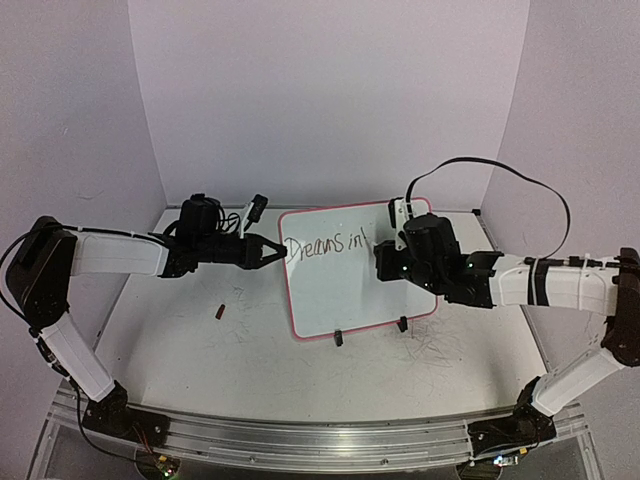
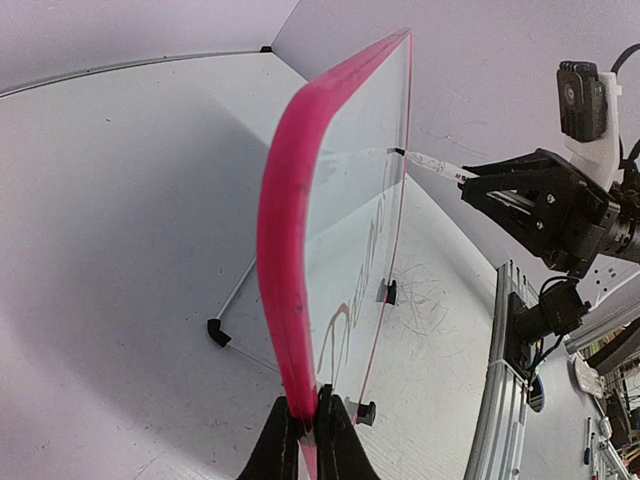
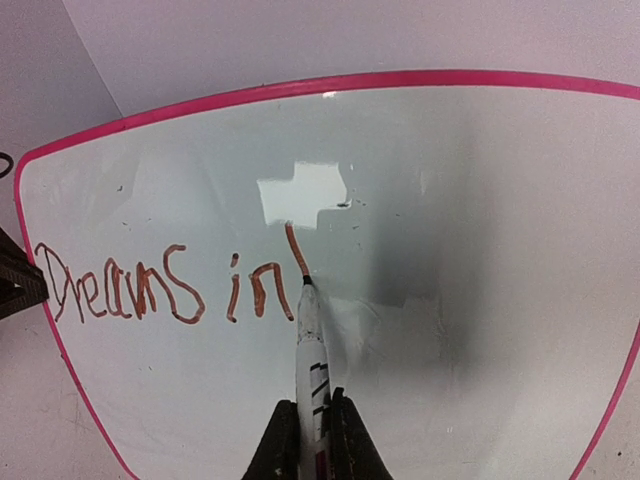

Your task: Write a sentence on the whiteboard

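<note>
The left fingers [image 1: 280,252] are clenching the nine o'clock edge of the whiteboard [image 1: 350,295], which is standing propped at the middle of the surface [image 1: 200,350]. The right fingers [image 3: 312,415] are grasping a marker [image 3: 309,340], its tip touching the board at the three o'clock end of the sentence [image 1: 327,245], which is so far reading "Dreams in" plus one stroke.

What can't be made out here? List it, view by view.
Right wrist view: the right gripper hides the rear of the marker; the picture edge cuts off the bottom of the whiteboard.
Left wrist view: the whiteboard stands nearly edge-on, so the sentence is unreadable.
Top view: the right gripper covers the marker tip; the dark red item is too small to identify.
</note>
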Robot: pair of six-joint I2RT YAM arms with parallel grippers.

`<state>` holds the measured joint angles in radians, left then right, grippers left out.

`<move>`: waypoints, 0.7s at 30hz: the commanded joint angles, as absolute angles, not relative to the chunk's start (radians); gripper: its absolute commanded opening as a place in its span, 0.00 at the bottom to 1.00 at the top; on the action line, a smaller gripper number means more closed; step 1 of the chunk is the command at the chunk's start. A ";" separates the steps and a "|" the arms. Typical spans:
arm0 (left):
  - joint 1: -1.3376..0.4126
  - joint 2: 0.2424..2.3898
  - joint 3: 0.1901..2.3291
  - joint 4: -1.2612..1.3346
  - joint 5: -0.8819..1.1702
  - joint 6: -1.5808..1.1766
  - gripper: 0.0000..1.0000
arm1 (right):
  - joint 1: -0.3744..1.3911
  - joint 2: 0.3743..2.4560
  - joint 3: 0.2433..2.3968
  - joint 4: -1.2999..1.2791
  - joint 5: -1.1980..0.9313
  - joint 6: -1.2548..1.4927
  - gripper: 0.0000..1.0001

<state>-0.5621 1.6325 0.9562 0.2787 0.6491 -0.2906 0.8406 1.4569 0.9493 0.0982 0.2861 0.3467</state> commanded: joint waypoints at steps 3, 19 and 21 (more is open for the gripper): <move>-0.595 1.615 0.988 0.245 0.662 -0.241 0.00 | 0.845 1.437 0.913 0.086 0.281 0.377 0.00; -0.598 1.619 0.991 0.242 0.660 -0.238 0.00 | 0.848 1.391 0.932 0.065 0.348 0.351 0.00; -0.598 1.620 0.992 0.242 0.661 -0.238 0.00 | 0.848 1.388 0.943 0.082 0.323 0.338 0.00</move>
<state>-0.5644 1.6325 0.9615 0.2722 0.6460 -0.2865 0.8494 1.4251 0.9066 0.0749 0.3101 0.3655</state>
